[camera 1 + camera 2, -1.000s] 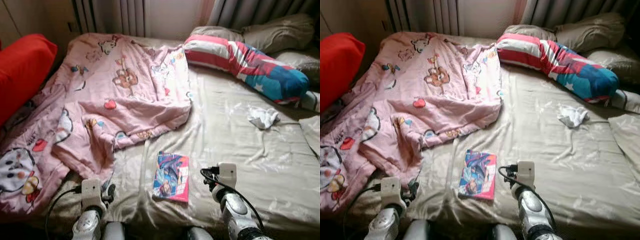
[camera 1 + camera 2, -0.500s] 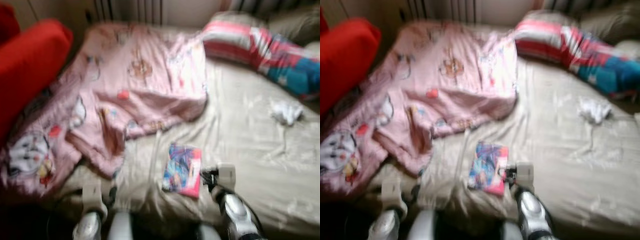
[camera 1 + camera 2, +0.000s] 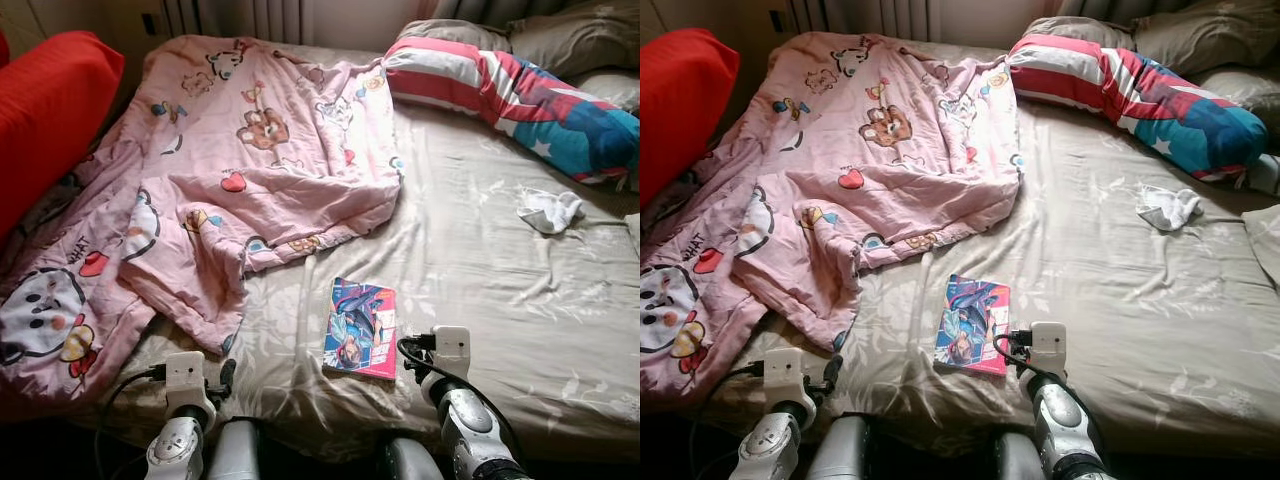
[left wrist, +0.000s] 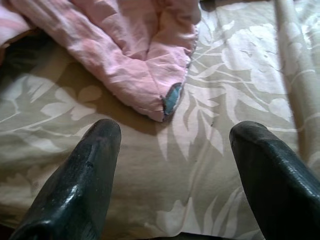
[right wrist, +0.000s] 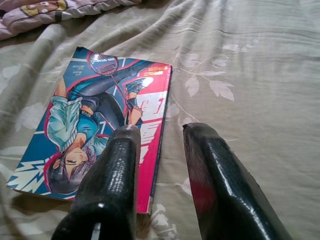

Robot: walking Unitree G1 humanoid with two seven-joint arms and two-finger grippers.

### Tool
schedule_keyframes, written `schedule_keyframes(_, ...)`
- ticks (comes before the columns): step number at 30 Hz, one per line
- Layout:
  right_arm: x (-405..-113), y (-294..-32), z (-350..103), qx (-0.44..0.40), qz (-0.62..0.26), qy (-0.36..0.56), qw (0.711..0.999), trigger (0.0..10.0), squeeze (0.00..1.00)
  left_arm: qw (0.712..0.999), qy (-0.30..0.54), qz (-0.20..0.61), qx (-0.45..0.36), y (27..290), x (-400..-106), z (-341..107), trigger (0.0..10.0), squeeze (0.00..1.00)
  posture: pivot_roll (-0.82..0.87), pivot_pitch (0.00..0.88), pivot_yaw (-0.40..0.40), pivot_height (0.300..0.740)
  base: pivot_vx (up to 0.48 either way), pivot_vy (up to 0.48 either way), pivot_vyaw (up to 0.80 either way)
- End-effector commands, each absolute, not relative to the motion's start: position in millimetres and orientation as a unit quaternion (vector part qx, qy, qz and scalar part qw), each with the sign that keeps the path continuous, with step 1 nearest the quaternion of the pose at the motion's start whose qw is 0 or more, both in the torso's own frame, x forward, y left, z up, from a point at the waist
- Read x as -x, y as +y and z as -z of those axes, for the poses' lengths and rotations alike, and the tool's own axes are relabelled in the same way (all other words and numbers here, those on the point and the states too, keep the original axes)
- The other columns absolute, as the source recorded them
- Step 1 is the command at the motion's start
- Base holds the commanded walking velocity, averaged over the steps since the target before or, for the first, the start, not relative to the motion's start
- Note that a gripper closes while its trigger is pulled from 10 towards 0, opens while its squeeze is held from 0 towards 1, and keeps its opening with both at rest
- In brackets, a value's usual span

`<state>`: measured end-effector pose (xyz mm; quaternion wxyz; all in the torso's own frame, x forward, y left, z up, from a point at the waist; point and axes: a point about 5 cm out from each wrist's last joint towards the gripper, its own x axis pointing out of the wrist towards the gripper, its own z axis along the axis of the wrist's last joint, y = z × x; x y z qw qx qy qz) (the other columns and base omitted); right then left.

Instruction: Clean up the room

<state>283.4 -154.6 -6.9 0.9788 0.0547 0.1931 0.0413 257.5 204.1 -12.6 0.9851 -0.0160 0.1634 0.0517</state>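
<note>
A colourful comic book (image 3: 360,327) lies flat on the beige bed sheet (image 3: 500,290) near the front edge. My right gripper (image 5: 161,132) hovers low at the book's (image 5: 100,125) pink right edge, open by a narrow gap with nothing between its fingers; one finger is over the cover, the other over the sheet. My left gripper (image 4: 172,137) is wide open just above the sheet, pointing at a corner of the crumpled pink cartoon blanket (image 3: 230,170), apart from it. A small white cloth (image 3: 550,210) lies on the right side of the bed.
A striped red, white and blue bolster (image 3: 510,95) lies across the head of the bed with grey pillows (image 3: 560,30) behind. A red cushion (image 3: 45,120) stands at the left. Curtains line the far wall.
The whole picture shifted and blurred half a second ago, so the camera moved, and the bed looks slightly nearer. Book, blanket and both grippers keep their places.
</note>
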Motion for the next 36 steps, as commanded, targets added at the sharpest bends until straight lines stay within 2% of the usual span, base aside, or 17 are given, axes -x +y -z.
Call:
schedule_keyframes(1,-279,-159,10,-0.057,-0.030,0.197,0.978,10.0,0.00,0.983,0.175,-0.051,0.020,203,-254,17,10.0,0.00,0.09,0.208,-0.069,0.646,0.000,0.285,0.00)
schedule_keyframes(8,-281,-162,10,-0.053,-0.015,0.206,0.977,10.0,0.00,0.985,0.166,-0.043,0.014,201,-256,14,10.0,0.00,0.09,0.210,-0.065,0.646,0.000,0.000,0.00)
schedule_keyframes(11,-282,-162,9,-0.053,-0.014,0.202,0.978,10.0,0.00,0.986,0.163,-0.042,0.014,201,-257,13,10.0,0.00,0.09,0.210,-0.064,0.621,0.000,0.000,0.00)
schedule_keyframes(25,-282,-159,10,-0.060,-0.023,0.206,0.976,10.0,0.00,0.990,0.132,-0.038,0.018,200,-265,3,10.0,0.00,0.09,0.211,-0.061,0.621,0.000,0.000,0.00)
schedule_keyframes(31,-282,-157,7,-0.060,-0.028,0.186,0.980,10.0,0.00,0.991,0.129,-0.037,0.018,199,-266,1,10.0,0.00,0.09,0.208,-0.060,0.586,0.000,0.000,0.00)
schedule_keyframes(36,-282,-159,7,-0.057,-0.023,0.190,0.980,10.0,0.00,0.992,0.123,-0.034,0.017,198,-268,-1,10.0,0.00,0.09,0.204,-0.059,0.586,0.000,0.000,0.00)
